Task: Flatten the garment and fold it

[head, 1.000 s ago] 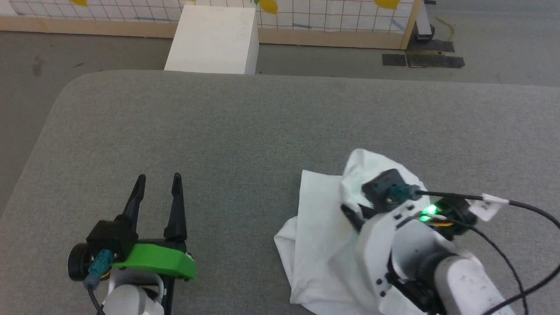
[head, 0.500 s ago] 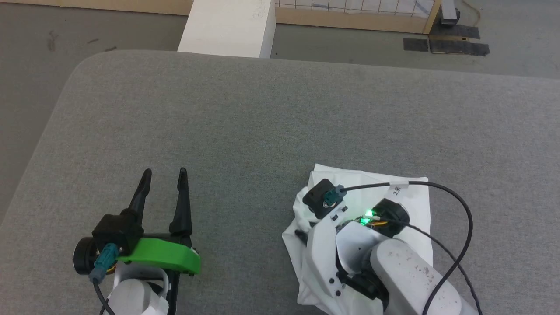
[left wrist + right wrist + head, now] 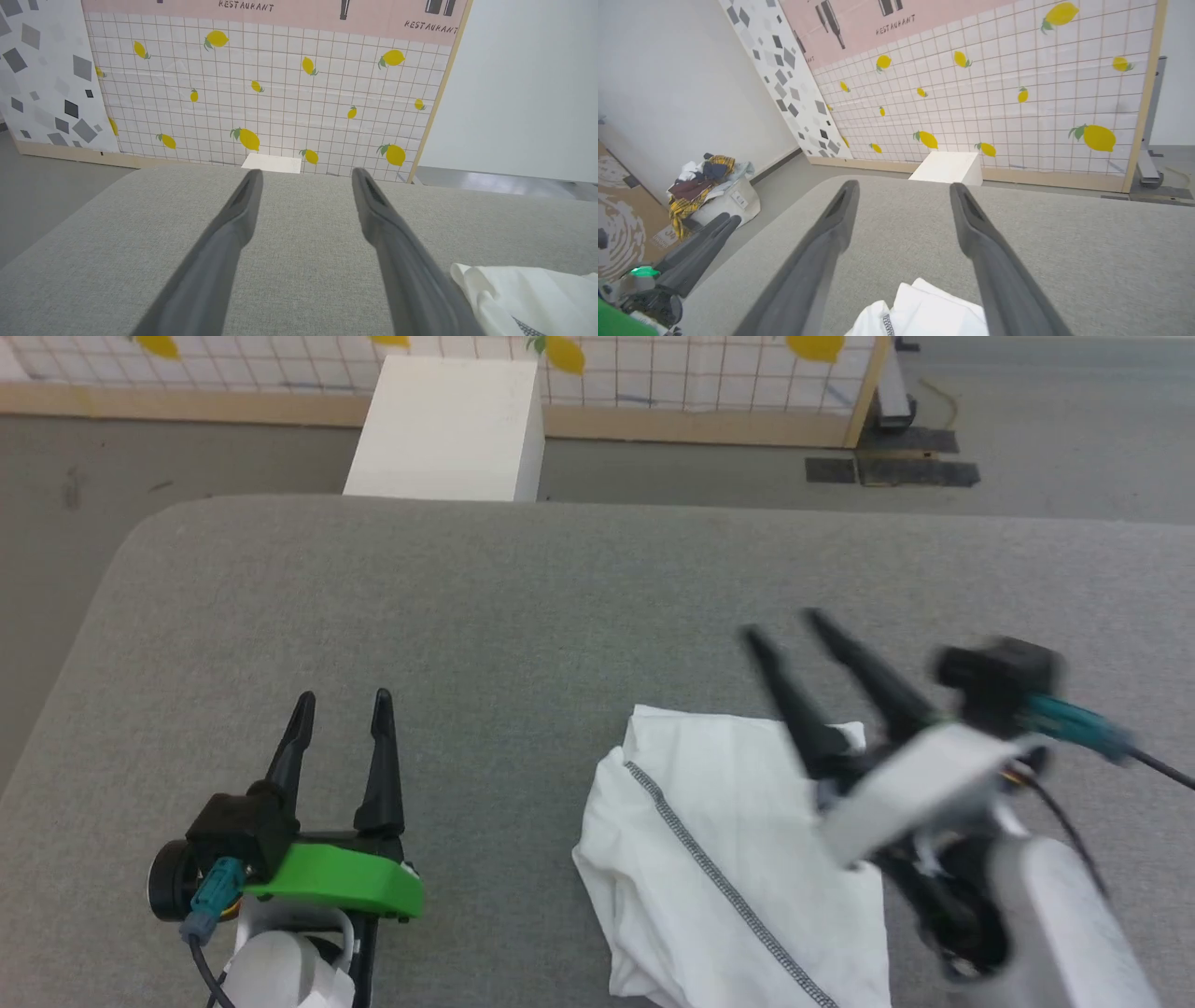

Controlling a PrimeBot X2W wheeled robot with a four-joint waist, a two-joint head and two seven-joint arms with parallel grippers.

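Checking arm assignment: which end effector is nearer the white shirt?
Right. The right end effector hangs over the white shirt; the left end effector stands apart, to its left.

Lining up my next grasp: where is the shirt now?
Head view: the shirt lies crumpled on the near right part of the grey surface, right of the left gripper, with the open right gripper angled across its far right corner.

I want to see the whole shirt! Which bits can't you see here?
Head view: the shirt runs off the bottom edge, and the blurred right hand covers its right side.
Left wrist view: its corner is cut by the bottom-right edges.
Right wrist view: the bottom edge cuts it.
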